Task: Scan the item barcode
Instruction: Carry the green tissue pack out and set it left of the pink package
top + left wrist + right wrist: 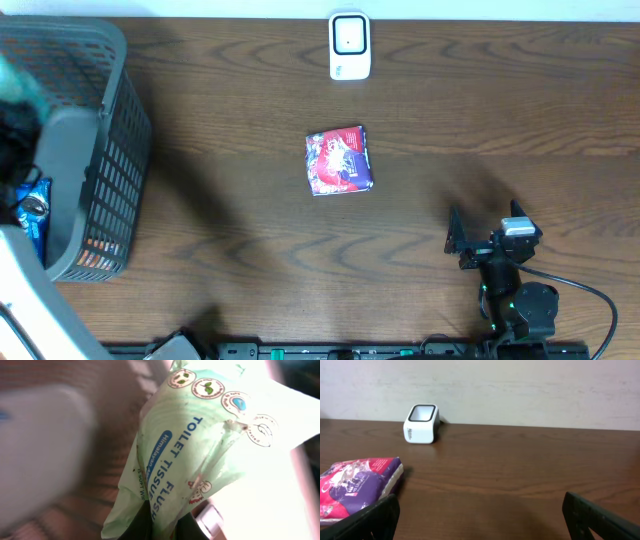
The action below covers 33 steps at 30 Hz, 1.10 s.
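Left claw [165, 521] is clenched on the bottom edge of the green toilet tissue pack [200, 445] — that pack hangs over by the grey basket [110, 170] at the far left. Right claw [480, 510] sits well above the tabletop [500, 120], released, jaws wide. The white scanner [349, 45] stands at the far edge — a red-and-purple packet [339, 160] lies mid-table, well apart from it.

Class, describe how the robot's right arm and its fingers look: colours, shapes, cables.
The right arm is black, with a pale grey block near its wrist, green lights and a black cable looping beside it. Its fingers are flat and black.
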Tool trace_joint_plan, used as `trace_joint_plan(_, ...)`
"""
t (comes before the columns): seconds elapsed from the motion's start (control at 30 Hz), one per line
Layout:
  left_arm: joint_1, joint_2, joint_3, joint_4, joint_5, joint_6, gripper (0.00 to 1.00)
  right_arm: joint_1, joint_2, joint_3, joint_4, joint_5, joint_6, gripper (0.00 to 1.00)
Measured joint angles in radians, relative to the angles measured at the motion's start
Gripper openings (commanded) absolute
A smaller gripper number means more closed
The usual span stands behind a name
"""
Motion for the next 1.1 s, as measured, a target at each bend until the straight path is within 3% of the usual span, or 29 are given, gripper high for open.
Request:
trace_joint_plan(0.13, -0.177, -0.093, 0.0, 0.018, 0.079, 0.037, 0.07, 0.0, 0.0, 0.0, 0.0, 0.0, 0.0, 0.99)
trace_joint_plan(0.33, -0.491, -0.155, 0.0, 0.014, 0.123, 0.212, 0.07, 0.0, 0.0, 0.0, 0.0, 0.0, 0.0, 0.99)
trace_joint_plan(0.57, -0.761, -0.111, -0.026, -0.057, -0.042, 0.282, 0.07, 0.0, 0.0, 0.0, 0.0, 0.0, 0.0, 0.99)
trace_joint_plan(0.83, -0.977, 0.124, -0.092, -0.164, -0.31, 0.164, 0.08, 0.0, 0.0, 0.0, 0.0, 0.0, 0.0, 0.99)
trace_joint_plan(1.1, -1.102, 0.451, -0.103, -0.208, -0.419, -0.055, 0.07, 0.0, 0.0, 0.0, 0.0, 0.0, 0.0, 0.99)
